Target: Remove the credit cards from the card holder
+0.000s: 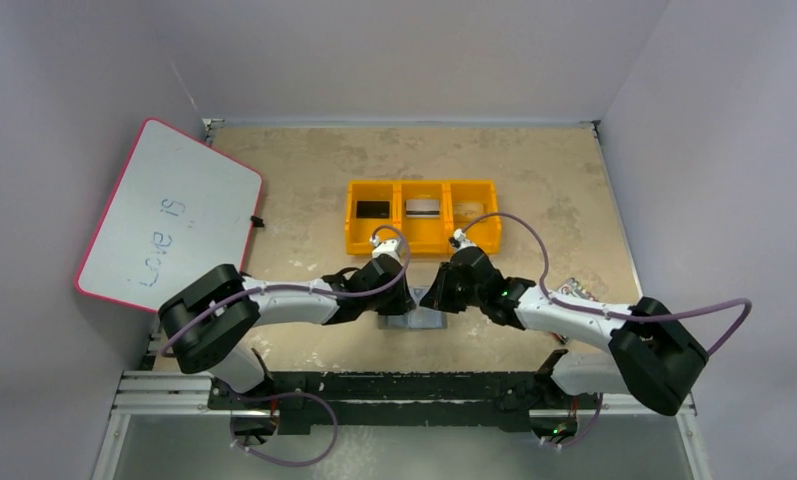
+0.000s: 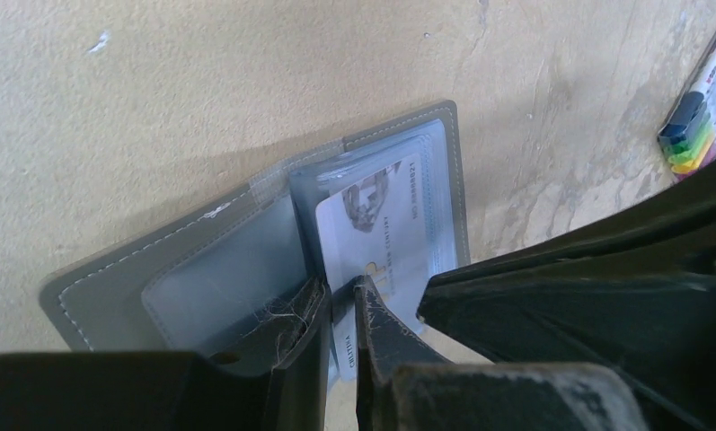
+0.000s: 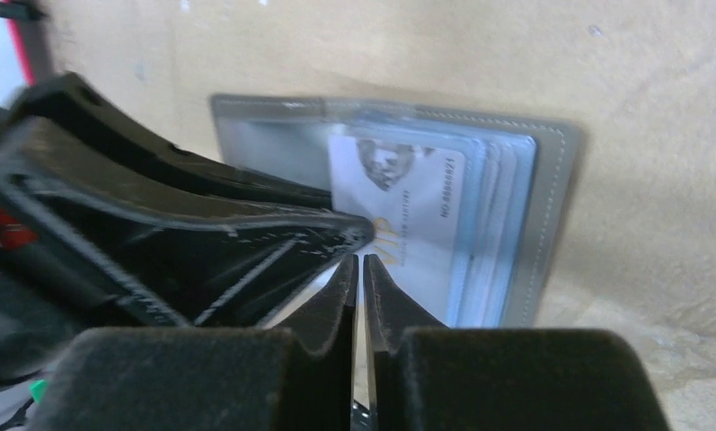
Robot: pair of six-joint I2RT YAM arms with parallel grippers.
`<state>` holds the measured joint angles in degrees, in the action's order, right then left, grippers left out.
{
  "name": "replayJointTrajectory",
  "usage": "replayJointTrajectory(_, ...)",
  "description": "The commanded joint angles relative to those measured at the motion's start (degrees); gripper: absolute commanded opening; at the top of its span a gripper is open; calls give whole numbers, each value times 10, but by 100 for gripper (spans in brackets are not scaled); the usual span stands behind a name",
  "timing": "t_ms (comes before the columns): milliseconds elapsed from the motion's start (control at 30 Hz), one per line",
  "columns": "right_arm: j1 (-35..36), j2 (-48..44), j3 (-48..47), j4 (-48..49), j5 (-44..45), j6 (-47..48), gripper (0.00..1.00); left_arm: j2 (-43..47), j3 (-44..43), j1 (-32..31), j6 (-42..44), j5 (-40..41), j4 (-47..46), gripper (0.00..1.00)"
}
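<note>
- Where the two arms reach inward over the table, a pink-rimmed whiteboard sits tilted at the far left, with "Love is" written on it.
- The left gripper has its fingers pinched nearly together on the near corner of a pale card.
- The card holder lies open and flat at the table's middle, near the front edge, between both grippers. The pale card sits among the clear sleeves on one half.
- Beyond it, a yellow tray holds a black card in its left compartment, a silver-white card in the middle and a beige card on the right.
- The right gripper has its fingers almost touching, with nothing seen between them. Its tips are just beside the pale card's edge.
- A pack of coloured markers lies at the far right.
</note>
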<state>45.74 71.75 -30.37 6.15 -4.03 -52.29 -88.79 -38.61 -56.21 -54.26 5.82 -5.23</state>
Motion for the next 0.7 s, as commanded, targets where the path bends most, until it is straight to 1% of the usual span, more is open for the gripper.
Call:
replayJointTrajectory(0, 1, 20, 15, -4, 22, -28, 4, -18, -15, 9, 46, -26, 28, 0)
replayJointTrajectory(100, -1, 44, 27, -2, 34, -38, 0, -20, -8, 12, 38, -27, 26, 0)
replayJointTrajectory(200, -1, 68, 29, -28, 43, -51, 0, -16, -5, 16, 24, -16, 37, 1)
replayJointTrajectory(400, 0, 79, 32, -54, 59, -59, 0, -2, 6, 19, 0, -19, 31, 14)
replayJointTrajectory(500, -1, 72, 34, -60, 60, -60, 0, 6, 17, 19, -17, -27, 13, 16)
replayJointTrajectory(600, -1, 64, 40, -58, 57, -69, 0, 10, 29, 21, -38, -26, 0, 20)
replayJointTrajectory(667, 0, 61, 44, -56, 56, -73, 0, 12, 36, 22, -46, -32, -10, 22)
